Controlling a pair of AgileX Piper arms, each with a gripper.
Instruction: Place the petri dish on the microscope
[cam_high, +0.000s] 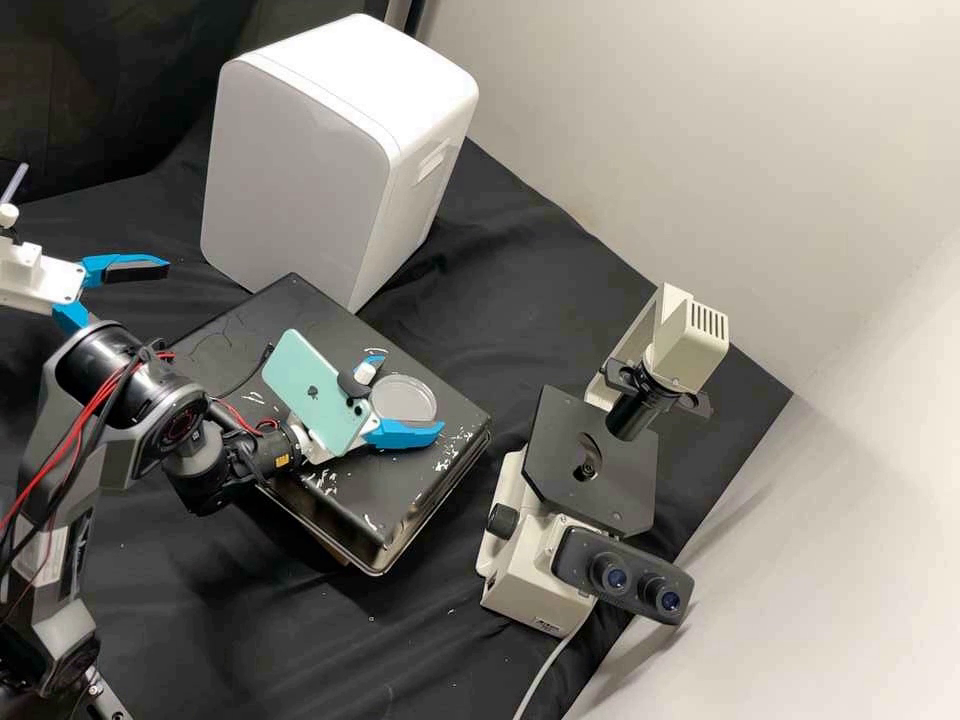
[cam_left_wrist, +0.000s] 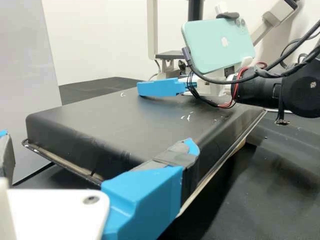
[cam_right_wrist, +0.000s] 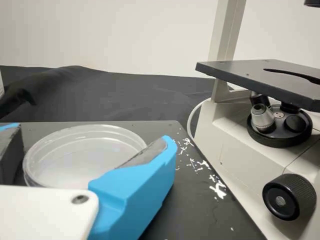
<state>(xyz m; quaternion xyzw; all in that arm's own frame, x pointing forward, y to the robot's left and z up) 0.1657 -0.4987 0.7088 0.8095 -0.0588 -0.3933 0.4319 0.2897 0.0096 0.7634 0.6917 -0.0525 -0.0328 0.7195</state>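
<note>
**No legible print**

Nothing written can be read. The microscope (cam_high: 560, 520) has a small dark mark low on its base, too small to read. Well left of it, a phone (cam_high: 315, 390) bears a wordless emblem.

A laboratory is indicated. A microscope (cam_high: 575, 500) with twin eyepieces and a flat stage is set on a bench (cam_high: 520, 260) draped in black cloth. A clear petri dish (cam_high: 403, 397) is laid on a black tray (cam_high: 395, 492), and a white box-shaped appliance (cam_high: 330, 150) is placed near plain white walls (cam_high: 750, 150).
</note>
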